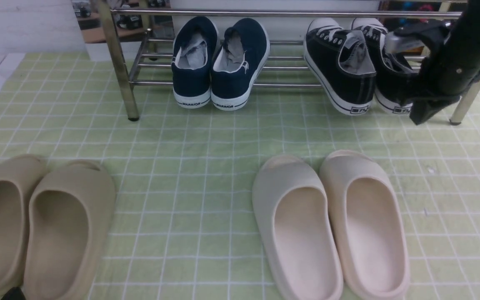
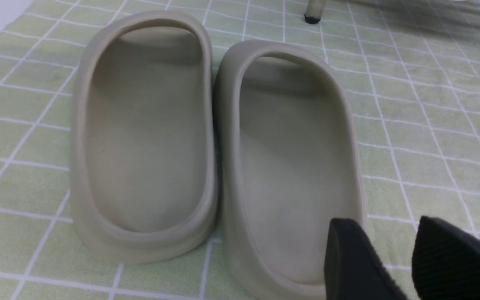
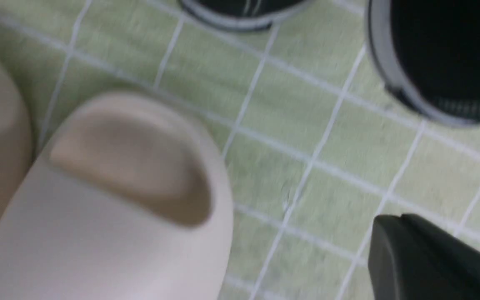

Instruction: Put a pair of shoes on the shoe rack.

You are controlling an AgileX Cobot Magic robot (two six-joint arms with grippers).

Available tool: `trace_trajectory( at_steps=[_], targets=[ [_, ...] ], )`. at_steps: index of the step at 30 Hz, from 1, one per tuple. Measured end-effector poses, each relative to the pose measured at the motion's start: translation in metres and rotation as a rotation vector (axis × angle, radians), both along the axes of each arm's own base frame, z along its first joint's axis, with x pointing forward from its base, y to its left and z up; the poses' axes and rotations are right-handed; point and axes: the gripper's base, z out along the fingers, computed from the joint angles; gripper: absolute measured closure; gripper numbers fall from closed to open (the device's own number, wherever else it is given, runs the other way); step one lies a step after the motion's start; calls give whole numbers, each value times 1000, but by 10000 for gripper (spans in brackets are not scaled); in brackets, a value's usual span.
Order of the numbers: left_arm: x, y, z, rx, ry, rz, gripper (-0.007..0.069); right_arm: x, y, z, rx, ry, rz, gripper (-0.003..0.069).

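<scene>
The two black canvas sneakers, left and right, sit side by side at the right end of the chrome shoe rack. Their toes point to the back and their heels hang over the front bar. My right gripper hangs just in front of the right sneaker's heel, shut and empty, and my arm hides part of that shoe. In the right wrist view the gripper is above the cloth, with the sneaker heels beyond it. My left gripper is open and empty, low at the front left.
Navy WARRIOR slip-ons stand on the rack's left half. Beige slides lie front left, under my left gripper. Cream slides lie front centre-right. A green checked cloth covers the floor. The rack's right leg stands beside my right arm.
</scene>
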Motion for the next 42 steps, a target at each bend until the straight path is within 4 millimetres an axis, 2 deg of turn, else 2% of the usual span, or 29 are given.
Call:
trace_trajectory(
  at_steps=[3,8,12,15,20,21,22,23,24,25,26,27,28,29,30,31,32,33,36,37,38,39,40,42],
  targets=[
    [0,0,0,0,0,0,386,12,0,-3,8,-100,-15,662],
    [0,0,0,0,0,0,386,15,1,-2,16,-138,-25,662],
    [0,0,0,0,0,0,386,13,1,-2,15,-121,-25,661],
    [0,0,0,0,0,0,386,7,0,5,14,-94,-21,661],
    [0,0,0,0,0,0,386,-36,-1,85,45,-192,-11,656],
    [0,0,0,0,0,0,386,-40,-2,93,48,-207,-10,656],
    [0,0,0,0,0,0,386,-61,-2,125,65,-274,0,655],
    [0,0,0,0,0,0,386,-70,-2,135,73,-296,7,655],
    [0,0,0,0,0,0,386,-91,-3,159,85,-356,15,655],
    [0,0,0,0,0,0,386,-100,-4,166,93,-373,16,655],
    [0,0,0,0,0,0,386,-122,-5,183,102,-422,17,655],
    [0,0,0,0,0,0,386,-122,-5,180,101,-416,17,655],
    [0,0,0,0,0,0,386,-146,-8,190,105,-455,16,655],
    [0,0,0,0,0,0,386,-161,-9,195,109,-491,13,655],
    [0,0,0,0,0,0,386,-163,-9,192,108,-484,12,655],
    [0,0,0,0,1,0,386,-174,-11,192,111,-501,9,655],
    [0,0,0,0,1,0,386,-202,-14,191,116,-558,0,655],
    [0,0,0,0,1,0,386,-201,-14,187,115,-545,-1,655],
    [0,0,0,0,1,0,386,-248,-19,170,127,-623,-22,655],
    [0,0,0,0,1,0,386,-261,-20,166,132,-648,-29,655],
    [0,0,0,0,1,0,386,-264,-21,165,134,-653,-31,655],
    [0,0,0,0,1,0,386,-284,-23,161,142,-708,-40,655],
    [0,0,0,0,1,0,386,-286,-23,157,142,-703,-41,655],
    [0,0,0,0,1,0,386,-317,-27,150,156,-795,-53,652]
  ],
)
